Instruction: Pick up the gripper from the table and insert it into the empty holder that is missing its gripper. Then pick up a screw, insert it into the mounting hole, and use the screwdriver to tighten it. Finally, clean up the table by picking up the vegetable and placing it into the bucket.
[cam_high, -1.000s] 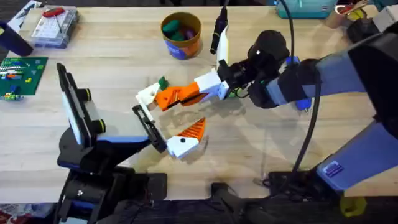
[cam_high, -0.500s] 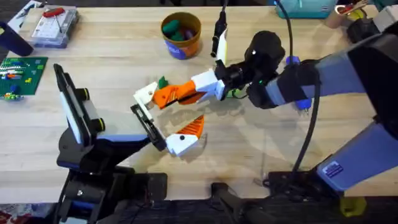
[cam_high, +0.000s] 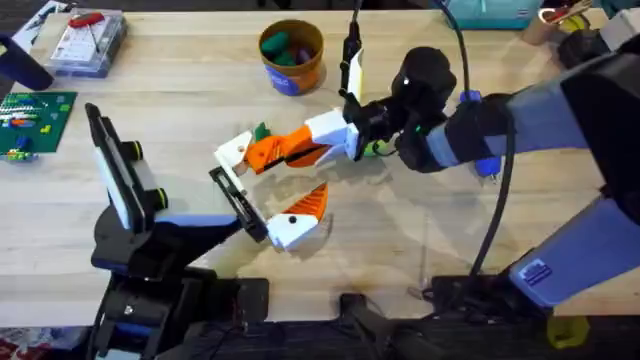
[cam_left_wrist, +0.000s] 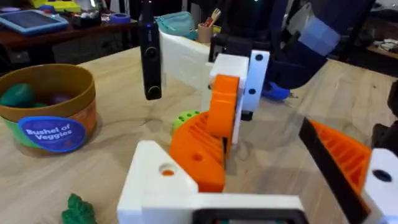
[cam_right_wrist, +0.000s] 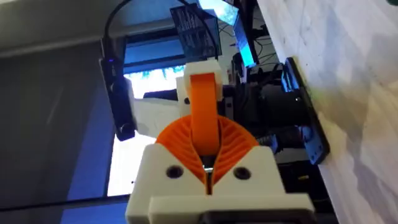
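Right hand (cam_high: 283, 152) closed beside gripper (cam_high: 262, 152), lying crosswise, base leftward

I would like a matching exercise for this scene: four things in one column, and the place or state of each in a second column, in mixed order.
Things:
1. gripper
2. bucket
3. holder
4. green vegetable piece

Places or states:
A. on the table, just beyond the gripper
B. beside the right end effector
C. at the far edge, with vegetables inside
D. on the left arm, beside a ribbed orange finger

Pairs: 1-B, 2-C, 3-D, 4-A
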